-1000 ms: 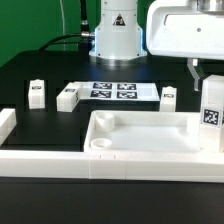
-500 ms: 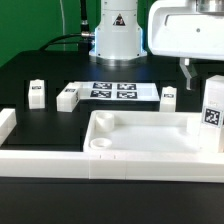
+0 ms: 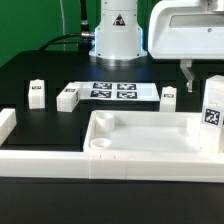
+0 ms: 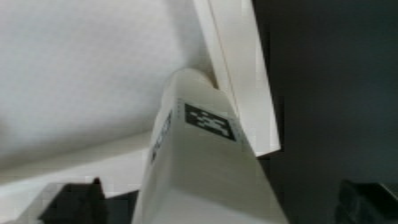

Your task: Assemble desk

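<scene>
The 2-finger gripper (image 3: 202, 76) of the white robot arm hangs at the exterior view's right, above the right end of the white plastic rectangular tray-like tabletop (image 3: 140, 140) with its raised rim. Its dark fingers (image 3: 186, 72) are spread apart and clamp nothing. Just below them, 1 white square upright leg (image 3: 212, 108) bearing a black-white tag stands at the tabletop's near right corner; I cannot tell whether it is seated in a socket. In the wrist view, the upright leg (image 4: 199, 150) rises between the 2 fingertips (image 4: 71, 205) with a gap on each side, and the tabletop (image 4: 71, 70) lies beneath it.

The tabletop lies at the front of the black table (image 3: 60, 75), against the long white border wall (image 3: 40, 160). A round corner socket (image 3: 100, 146) shows at its near left corner. Behind it, 3 more white tagged legs lie apart in a row: the left leg (image 3: 37, 93), the middle leg (image 3: 68, 97) and the right leg (image 3: 168, 97). The marker board (image 3: 113, 90) lies flat between the middle leg and the right leg.
</scene>
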